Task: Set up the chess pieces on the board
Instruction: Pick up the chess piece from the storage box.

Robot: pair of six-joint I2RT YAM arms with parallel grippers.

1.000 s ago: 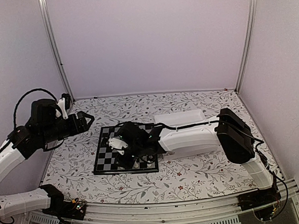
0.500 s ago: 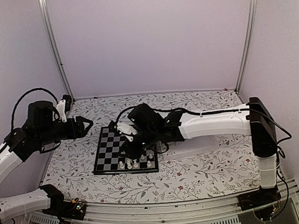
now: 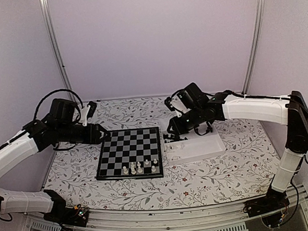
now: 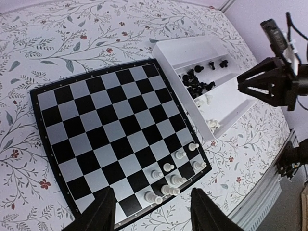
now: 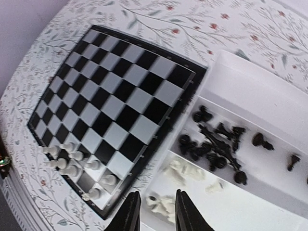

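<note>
Your left hand [image 4: 151, 192] is released: both fingers [image 4: 103, 211] stand wide apart with nothing between them. It hovers off the left edge of the board [image 3: 130, 148], above the flowered tabletop [image 3: 199, 178].

Your right hand [image 5: 155, 192] has its fingers only narrowly parted, and no piece shows in the gap, so it too grips nothing. It hangs over the left end of the white tray [image 3: 198, 154], close to the board's right edge.

The board lies flat left of the middle of the tabletop, with the tray just beside it on the right. A small cluster of white chess pieces [image 3: 140, 167] stands upright on the near right corner squares; every other square is bare.

Inside the tray, the black pieces [image 5: 216, 144] lie in a tangled heap. The loose white pieces [image 5: 185, 171] are scattered next to them, directly under your right hand.
</note>
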